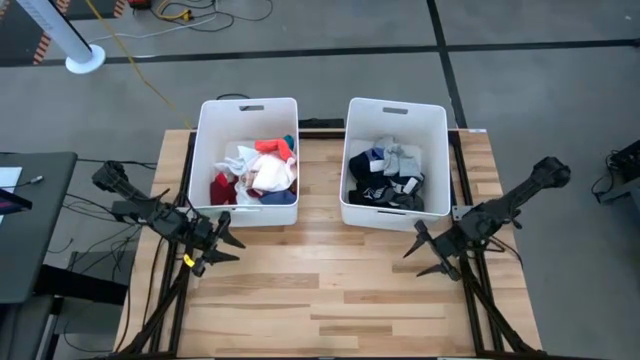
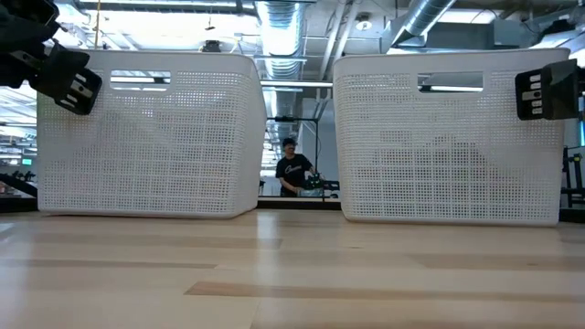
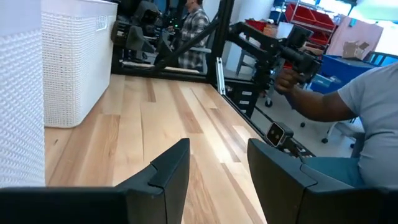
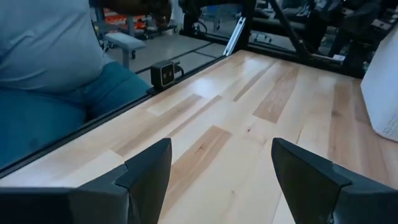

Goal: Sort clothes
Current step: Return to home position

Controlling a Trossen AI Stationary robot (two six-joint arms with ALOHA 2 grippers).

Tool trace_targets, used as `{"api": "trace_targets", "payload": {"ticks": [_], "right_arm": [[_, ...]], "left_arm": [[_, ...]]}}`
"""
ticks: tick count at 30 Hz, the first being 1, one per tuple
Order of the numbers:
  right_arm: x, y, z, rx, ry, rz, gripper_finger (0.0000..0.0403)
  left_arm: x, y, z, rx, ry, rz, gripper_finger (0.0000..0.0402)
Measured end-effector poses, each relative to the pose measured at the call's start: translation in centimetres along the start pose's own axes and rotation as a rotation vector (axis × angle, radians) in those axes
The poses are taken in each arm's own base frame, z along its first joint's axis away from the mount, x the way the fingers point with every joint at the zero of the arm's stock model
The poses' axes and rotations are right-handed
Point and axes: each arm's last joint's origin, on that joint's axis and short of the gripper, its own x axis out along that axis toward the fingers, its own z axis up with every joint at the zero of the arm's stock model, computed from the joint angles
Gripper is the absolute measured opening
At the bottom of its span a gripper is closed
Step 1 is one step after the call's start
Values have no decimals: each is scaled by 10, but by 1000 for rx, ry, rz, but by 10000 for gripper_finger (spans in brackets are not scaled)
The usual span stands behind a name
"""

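The clothes lie sorted in two white bins at the table's far side. The left bin (image 1: 247, 160) holds light and red garments (image 1: 262, 172), white, pink, red, some teal. The right bin (image 1: 394, 160) holds dark garments (image 1: 390, 178), navy, black, grey. My left gripper (image 1: 226, 243) hovers open over the table's left edge, near the left bin's front corner, its fingers (image 3: 169, 168) empty. My right gripper (image 1: 425, 252) hovers open at the table's right side, in front of the right bin, nothing between its fingers (image 4: 147, 168).
The bare wooden tabletop (image 1: 320, 290) spreads in front of both bins. A person in a grey shirt (image 3: 373, 99) sits at the table's near side. Another person (image 2: 292, 169) stands in the room behind the bins.
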Motion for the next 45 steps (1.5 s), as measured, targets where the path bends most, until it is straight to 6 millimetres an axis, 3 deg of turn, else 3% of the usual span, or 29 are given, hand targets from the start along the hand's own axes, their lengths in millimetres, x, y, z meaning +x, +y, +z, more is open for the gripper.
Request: {"api": "trace_targets", "payload": {"ticks": [10,17,45], "right_arm": [[-11,-5,8,40,-116,-42,290],[-11,-5,7,181,-114,-33,290],[-11,-5,7,185,-113,-33,290]], "left_arm": [[0,1,1,133,-13,50,155],[-1,-1,0,208,-7,16,155],[-1,-2,0,208,-2,-13,155]]}}
